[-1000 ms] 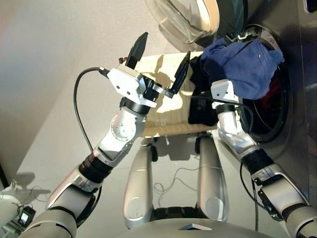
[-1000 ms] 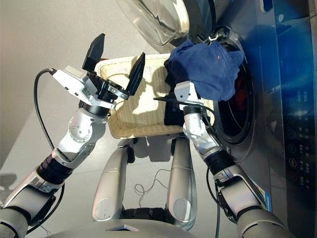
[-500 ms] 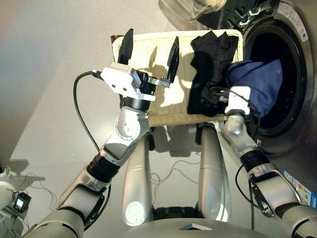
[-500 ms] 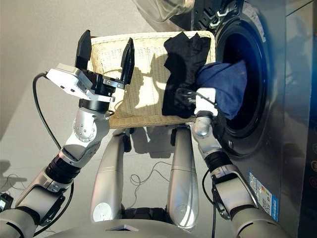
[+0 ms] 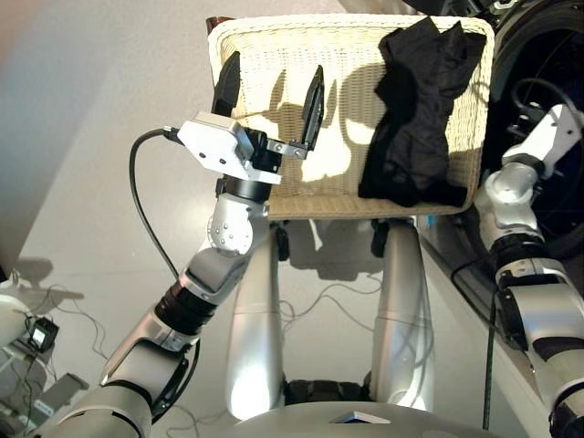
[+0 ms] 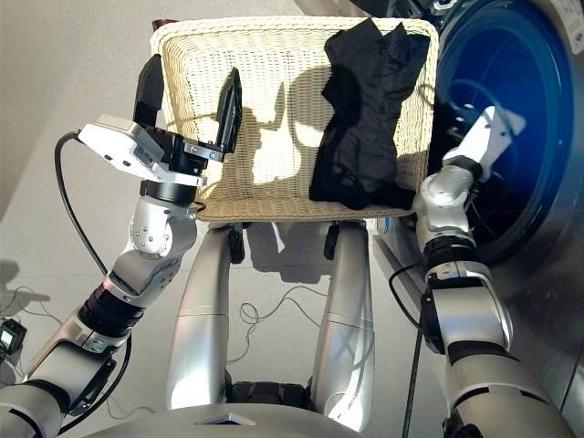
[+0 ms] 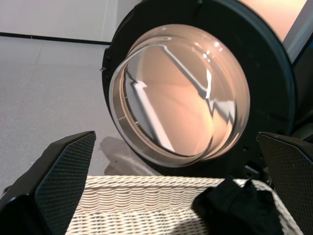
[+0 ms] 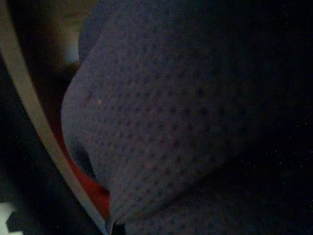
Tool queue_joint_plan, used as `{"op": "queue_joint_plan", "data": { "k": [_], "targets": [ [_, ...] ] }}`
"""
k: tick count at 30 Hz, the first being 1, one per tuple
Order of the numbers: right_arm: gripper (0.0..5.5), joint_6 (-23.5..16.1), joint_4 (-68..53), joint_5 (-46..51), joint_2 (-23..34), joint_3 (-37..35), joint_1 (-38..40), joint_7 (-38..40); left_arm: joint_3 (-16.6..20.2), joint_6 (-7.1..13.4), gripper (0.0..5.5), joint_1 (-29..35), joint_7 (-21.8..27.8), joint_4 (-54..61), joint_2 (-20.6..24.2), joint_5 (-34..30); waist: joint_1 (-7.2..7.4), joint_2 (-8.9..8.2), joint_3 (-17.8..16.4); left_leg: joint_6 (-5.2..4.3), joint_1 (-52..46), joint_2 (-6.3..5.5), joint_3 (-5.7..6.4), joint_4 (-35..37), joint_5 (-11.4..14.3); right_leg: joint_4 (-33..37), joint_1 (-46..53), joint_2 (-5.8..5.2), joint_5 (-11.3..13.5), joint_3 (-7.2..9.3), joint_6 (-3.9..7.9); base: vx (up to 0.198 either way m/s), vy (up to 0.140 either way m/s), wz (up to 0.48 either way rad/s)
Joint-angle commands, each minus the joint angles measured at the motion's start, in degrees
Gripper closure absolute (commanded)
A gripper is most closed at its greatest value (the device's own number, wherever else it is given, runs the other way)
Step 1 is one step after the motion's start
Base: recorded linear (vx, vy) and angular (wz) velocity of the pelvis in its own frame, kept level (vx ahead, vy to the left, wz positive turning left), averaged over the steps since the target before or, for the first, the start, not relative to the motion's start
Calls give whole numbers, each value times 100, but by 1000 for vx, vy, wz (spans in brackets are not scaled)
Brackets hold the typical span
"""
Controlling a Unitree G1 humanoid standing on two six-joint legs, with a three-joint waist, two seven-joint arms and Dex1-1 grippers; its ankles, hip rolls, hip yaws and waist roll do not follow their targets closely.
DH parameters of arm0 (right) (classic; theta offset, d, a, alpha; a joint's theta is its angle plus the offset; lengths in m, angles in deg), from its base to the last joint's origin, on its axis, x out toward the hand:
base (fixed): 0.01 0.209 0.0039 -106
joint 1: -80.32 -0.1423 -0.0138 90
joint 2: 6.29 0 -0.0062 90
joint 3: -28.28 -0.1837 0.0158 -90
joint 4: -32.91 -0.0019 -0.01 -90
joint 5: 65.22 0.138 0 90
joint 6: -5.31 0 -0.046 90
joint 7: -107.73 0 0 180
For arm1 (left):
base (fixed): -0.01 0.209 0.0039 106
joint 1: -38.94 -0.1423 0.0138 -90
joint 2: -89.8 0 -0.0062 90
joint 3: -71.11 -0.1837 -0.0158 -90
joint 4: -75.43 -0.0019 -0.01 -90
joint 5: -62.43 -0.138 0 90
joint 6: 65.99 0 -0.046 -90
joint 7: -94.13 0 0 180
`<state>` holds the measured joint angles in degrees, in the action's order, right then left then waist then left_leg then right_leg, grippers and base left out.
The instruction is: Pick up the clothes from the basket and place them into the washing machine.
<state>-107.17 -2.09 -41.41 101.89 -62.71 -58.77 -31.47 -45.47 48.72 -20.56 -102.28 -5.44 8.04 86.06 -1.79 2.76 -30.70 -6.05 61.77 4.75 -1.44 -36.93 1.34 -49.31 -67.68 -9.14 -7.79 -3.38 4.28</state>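
The robot's left claw (image 5: pixel 269 89), its two black fingers spread wide and holding nothing, hovers over the bare left half of the shallow cream-white woven wicker basket (image 5: pixel 274 41). A crumpled black garment (image 5: pixel 415 114) lies along the basket's right side, its long axis running near to far. Beyond, the right arm reaches into the dark grey washing machine's round drum hole (image 6: pixel 511 119), where navy blue fabric (image 8: pixel 161 112) fills the wrist view over a sliver of orange-red cloth (image 8: pixel 93 188); that claw's grip cannot be told.
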Motion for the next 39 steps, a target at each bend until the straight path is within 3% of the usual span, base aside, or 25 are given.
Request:
{"op": "queue_joint_plan", "data": {
  "k": [1, 5, 6, 7, 8, 14, 23, 30, 36, 39],
  "targets": [
    [550, -575, -50, 231, 604, -156, -262, 317, 246, 389, 0, 50, -96, 630, -1, -55, 104, 235, 91, 97, 58, -35, -171, -816, 601, 408, 216, 60, 350, -88, 312, 0, 0, 0],
    [550, -647, 36, 515, 729, -181, -472, 384, 269, 365, 0, 58, -181, 655, 77, -60, 114, 188, 91, 106, 66, -21, -202, -805, 621, 426, 206, 57, 357, -72, 314, 0, 0, 0],
    [481, -649, 41, 518, 729, -177, -478, 382, 271, 363, 0, 57, -182, 657, 78, -60, 115, 185, 91, 107, 65, -20, -205, -802, 620, 428, 206, 58, 359, -74, 314, 0, 0, 0],
    [315, -635, 55, 575, 719, -194, -518, 401, 287, 353, 0, 64, -190, 667, 75, -48, 124, 174, 91, 105, 64, -23, -211, -807, 620, 424, 210, 60, 359, -68, 308, 0, 0, 0],
    [0, -677, 31, 759, 647, -242, -537, 340, 314, 348, 0, 68, -224, 685, 59, -34, 140, 151, 91, 106, 44, -17, -211, -796, 625, 448, 231, 58, 363, -63, 309, 0, 0, 0],
    [0, -638, -105, 714, 461, -162, -424, 271, 337, 330, 0, 129, -277, 680, 36, -68, 189, 111, 91, 110, -51, -4, -245, -662, 597, 571, 307, 53, 407, -64, 308, 0, 0, 0],
    [0, -621, -1436, 231, -500, 325, 411, -193, 479, 304, 0, 103, -326, 697, -149, -101, 284, -4, 91, 133, -134, 15, -293, -511, 535, 736, 394, 90, 483, -75, 320, 0, 0, 0],
    [0, -258, -3097, -462, -894, 1108, 1568, -1133, 657, 207, 0, 20, -290, 774, -208, -174, 412, -178, 91, 141, -180, 46, -256, -479, 504, 801, 470, 124, 506, -40, 312, 0, 0, 0],
    [0, -91, -4124, -509, -968, 1777, 1958, -1987, 735, 133, 0, -58, -271, 843, -198, -152, 453, -274, 91, 132, -213, 77, -239, -557, 528, 728, 504, 126, 459, -32, 290, 0, 0, 0],
    [0, -40, -4263, -692, -1010, 1946, 1922, -2053, 743, 124, 0, -77, -289, 866, -203, -176, 452, -288, 91, 122, -212, 83, -225, -610, 553, 685, 516, 119, 441, -20, 293, 0, 0, 0]
  ]
}}
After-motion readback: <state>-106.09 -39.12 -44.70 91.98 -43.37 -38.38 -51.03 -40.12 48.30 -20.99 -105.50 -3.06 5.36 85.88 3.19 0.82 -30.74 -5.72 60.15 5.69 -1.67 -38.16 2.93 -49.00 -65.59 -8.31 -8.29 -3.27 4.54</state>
